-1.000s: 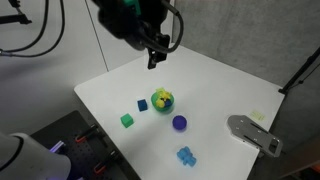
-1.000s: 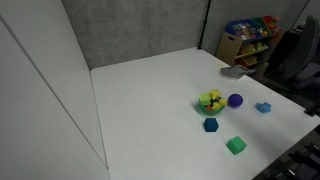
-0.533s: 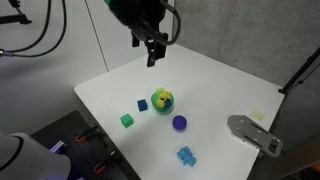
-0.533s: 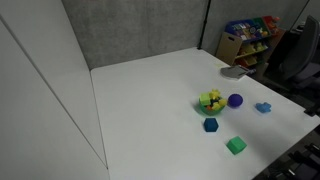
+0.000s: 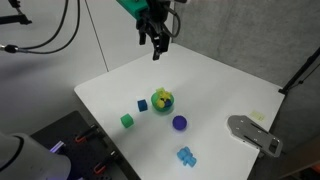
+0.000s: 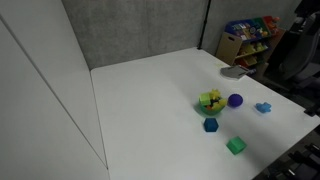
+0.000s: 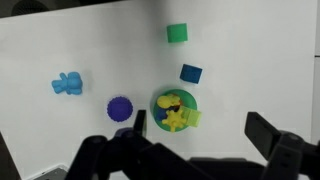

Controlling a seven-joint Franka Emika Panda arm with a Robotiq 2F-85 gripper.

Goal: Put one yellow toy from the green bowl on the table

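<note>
White table [image 5: 215, 85] | green bowl [image 7: 155, 106] holds yellow toy [image 7: 178, 119] (purple round toy [image 7: 120, 108] just beside) | gripper [image 5: 158, 46] hangs well above, jaws apart, empty.

Field notes, arm only. My arm [image 5: 128, 6] comes in from the top edge in an exterior view, with only its last links in frame and the wrist pitched downward. The gripper [image 5: 157, 50] hangs high up, pointing roughly straight down. It may be tilted slightly, but it is small and dark there, so I can't be sure. In the wrist view both fingers [image 7: 278, 146] reach in from the bottom edge, set far apart, with the jaws spread wide.
</note>
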